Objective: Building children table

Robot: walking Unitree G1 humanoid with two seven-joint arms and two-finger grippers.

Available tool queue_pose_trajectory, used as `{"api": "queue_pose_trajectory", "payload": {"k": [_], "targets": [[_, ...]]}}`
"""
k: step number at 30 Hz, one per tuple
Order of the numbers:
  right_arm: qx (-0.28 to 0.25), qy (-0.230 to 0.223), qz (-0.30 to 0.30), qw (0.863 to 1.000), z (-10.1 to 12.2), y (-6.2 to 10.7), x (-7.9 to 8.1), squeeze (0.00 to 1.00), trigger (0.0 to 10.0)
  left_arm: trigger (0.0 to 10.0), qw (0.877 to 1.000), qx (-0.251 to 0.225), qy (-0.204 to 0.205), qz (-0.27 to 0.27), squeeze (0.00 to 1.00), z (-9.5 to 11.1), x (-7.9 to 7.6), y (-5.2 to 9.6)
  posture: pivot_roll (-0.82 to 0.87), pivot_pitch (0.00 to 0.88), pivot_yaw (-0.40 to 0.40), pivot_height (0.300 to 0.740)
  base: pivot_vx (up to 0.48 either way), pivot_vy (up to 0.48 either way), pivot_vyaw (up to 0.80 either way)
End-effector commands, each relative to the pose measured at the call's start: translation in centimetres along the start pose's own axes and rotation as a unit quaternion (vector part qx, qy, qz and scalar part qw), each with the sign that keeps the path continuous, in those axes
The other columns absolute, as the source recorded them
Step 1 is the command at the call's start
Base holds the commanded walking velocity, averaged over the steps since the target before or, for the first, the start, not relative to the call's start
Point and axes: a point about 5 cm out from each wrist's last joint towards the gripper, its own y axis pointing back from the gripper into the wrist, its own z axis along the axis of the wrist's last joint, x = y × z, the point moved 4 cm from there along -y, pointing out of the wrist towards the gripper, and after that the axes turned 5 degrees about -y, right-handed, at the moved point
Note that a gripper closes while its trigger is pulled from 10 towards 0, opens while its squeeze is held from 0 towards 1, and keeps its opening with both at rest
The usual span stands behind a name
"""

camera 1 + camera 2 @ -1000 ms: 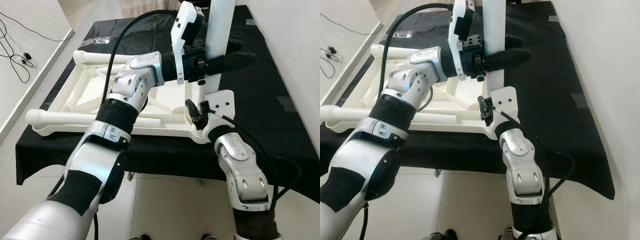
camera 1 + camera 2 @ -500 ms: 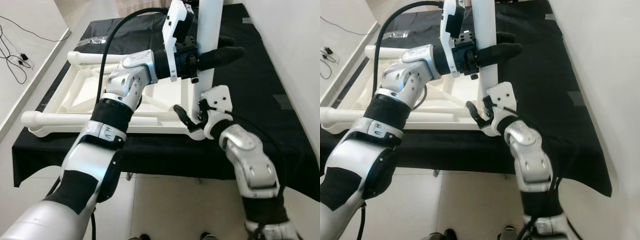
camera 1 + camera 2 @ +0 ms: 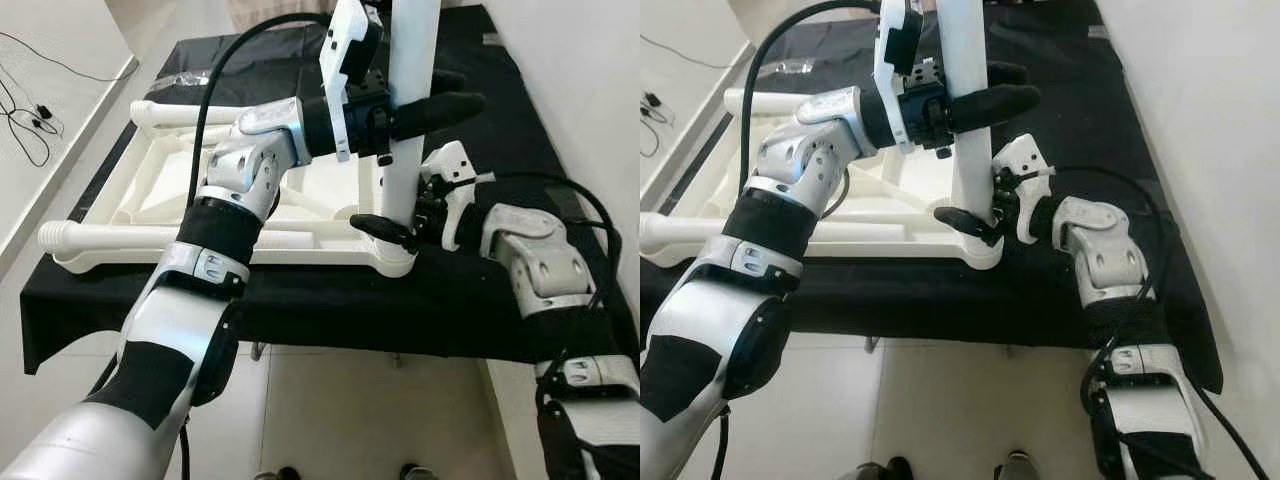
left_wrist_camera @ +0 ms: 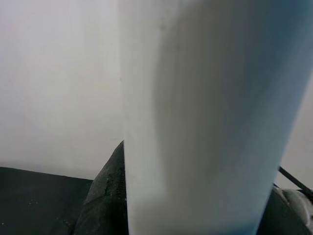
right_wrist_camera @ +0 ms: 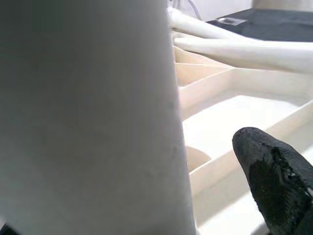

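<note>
A white tabletop [image 3: 180, 190] lies upside down on a black cloth [image 3: 520, 130] that covers a low table, its ribbed underside facing up. Two loose white legs lie across it — a near leg [image 3: 110, 236] along the front edge and a far leg [image 3: 185, 115] along the back edge. A third leg [image 3: 408, 110] stands upright in the tabletop's near right corner socket [image 3: 398, 262].

The left gripper [image 3: 425, 102] reaches across from the left and is clenched around the upright leg high up, one black finger [image 3: 440, 104] lying across the leg's front. The right gripper [image 3: 395, 228] comes in from the right, low down at the foot of that same leg, its fingers set on either side of the leg just above the corner socket — open around it, not yet closed on it. In the right wrist view one black fingertip [image 5: 276, 178] shows beside the leg, over the tabletop's ribs.
</note>
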Motion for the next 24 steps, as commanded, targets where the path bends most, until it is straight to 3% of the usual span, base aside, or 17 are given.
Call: {"api": "queue_pose_trajectory", "payload": {"k": [1,2,6,19,20,24], "targets": [[-0.003,-0.007,0.040,0.999,0.2,-1.5,1.3,0.00,10.0,0.0,0.997,-0.017,0.019,-0.072,0.00,-0.1,-2.5,-2.0,-0.08,0.217,0.129,0.740,0.000,0.000,0.00],[-0.007,-0.008,0.057,0.998,0.2,-1.4,1.4,0.00,0.0,0.0,0.997,-0.017,0.019,-0.073,0.00,-0.1,-2.5,-2.0,-0.08,0.216,0.127,0.740,0.000,0.000,0.00],[-0.016,-0.006,0.099,0.995,0.1,-1.1,1.5,0.00,0.0,0.0,0.997,-0.016,0.017,-0.072,0.00,-0.1,-2.5,-2.0,-0.08,0.212,0.125,0.740,0.000,0.000,0.00],[-0.022,-0.009,0.067,0.997,-0.5,-1.3,0.4,0.00,0.0,0.0,0.999,-0.010,0.005,-0.053,0.00,-0.4,-2.2,-2.1,-0.09,0.213,0.126,0.740,0.000,0.000,0.00],[-0.023,-0.008,0.051,0.998,-0.6,-1.3,0.2,0.00,0.0,10.0,0.999,-0.008,0.010,-0.050,1.00,-0.5,-2.2,-2.1,-0.09,0.221,0.123,0.740,0.000,0.000,0.00],[-0.028,-0.005,0.030,0.999,-0.9,-1.2,-0.3,0.00,0.0,10.0,0.999,-0.006,0.018,-0.033,1.00,-0.7,-1.9,-2.1,-0.09,0.219,0.123,0.740,0.000,0.000,0.00]]}}
